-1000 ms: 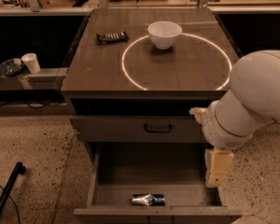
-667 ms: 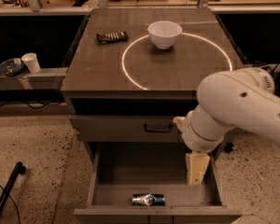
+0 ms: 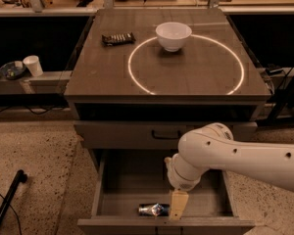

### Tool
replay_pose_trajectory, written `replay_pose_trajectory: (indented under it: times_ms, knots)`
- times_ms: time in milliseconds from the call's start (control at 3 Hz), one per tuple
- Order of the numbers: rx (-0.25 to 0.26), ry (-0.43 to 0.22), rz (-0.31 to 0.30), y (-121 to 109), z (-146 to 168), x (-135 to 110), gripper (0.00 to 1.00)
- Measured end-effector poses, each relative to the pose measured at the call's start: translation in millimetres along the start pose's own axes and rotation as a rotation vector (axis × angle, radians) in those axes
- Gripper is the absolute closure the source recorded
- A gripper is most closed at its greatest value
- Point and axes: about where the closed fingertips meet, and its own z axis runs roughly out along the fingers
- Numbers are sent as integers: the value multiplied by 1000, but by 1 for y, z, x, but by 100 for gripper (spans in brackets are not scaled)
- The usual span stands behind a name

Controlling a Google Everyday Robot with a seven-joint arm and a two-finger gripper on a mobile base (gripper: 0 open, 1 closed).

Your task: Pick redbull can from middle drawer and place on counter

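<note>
The redbull can (image 3: 153, 209) lies on its side near the front of the open middle drawer (image 3: 117, 190). My gripper (image 3: 178, 205) hangs from the white arm inside the drawer, just right of the can and about touching it. The counter (image 3: 108, 67) above carries a bright white circle.
A white bowl (image 3: 173, 35) stands on the counter at the circle's far edge. A dark snack bar wrapper (image 3: 118, 38) lies at the counter's back left. The upper drawer front with a black handle (image 3: 165, 135) is shut. A white cup (image 3: 33, 65) sits on a shelf at left.
My arm has swung left and down into the open drawer, bringing the gripper from the drawer's right side to right beside the can. The can has not moved.
</note>
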Motion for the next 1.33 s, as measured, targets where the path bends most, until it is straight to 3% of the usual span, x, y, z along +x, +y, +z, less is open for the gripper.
replay_pose_trajectory:
  times_ms: [667,1333]
  knots:
    - [-5,-27,-33,-5,4,-5,0]
    - [-24,-21,-69,-27,82,10,28]
